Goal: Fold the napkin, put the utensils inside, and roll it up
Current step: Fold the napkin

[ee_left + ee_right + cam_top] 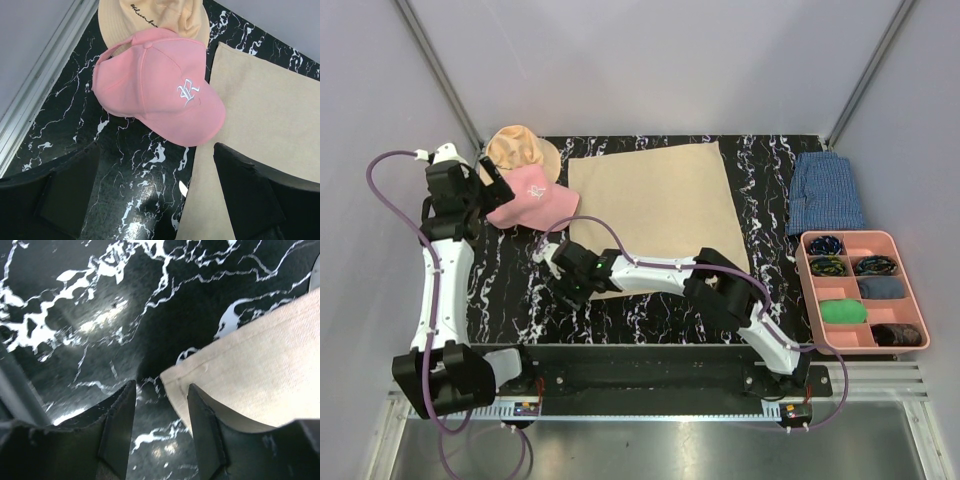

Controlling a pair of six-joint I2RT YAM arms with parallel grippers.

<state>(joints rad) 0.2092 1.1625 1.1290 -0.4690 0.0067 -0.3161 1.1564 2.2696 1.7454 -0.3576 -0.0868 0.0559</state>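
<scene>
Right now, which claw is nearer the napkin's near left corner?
Right. The right claw straddles that corner of the napkin; the left claw hovers farther back, by the pink cap beside its left edge.

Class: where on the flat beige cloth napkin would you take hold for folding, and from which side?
Likely the near-left corner of the beige cloth napkin, approached from the right: it lies flat, so only a hemmed corner offers the fingers an edge.

Napkin (655,205) near-left corner hidden under right arm (650,270).
</scene>
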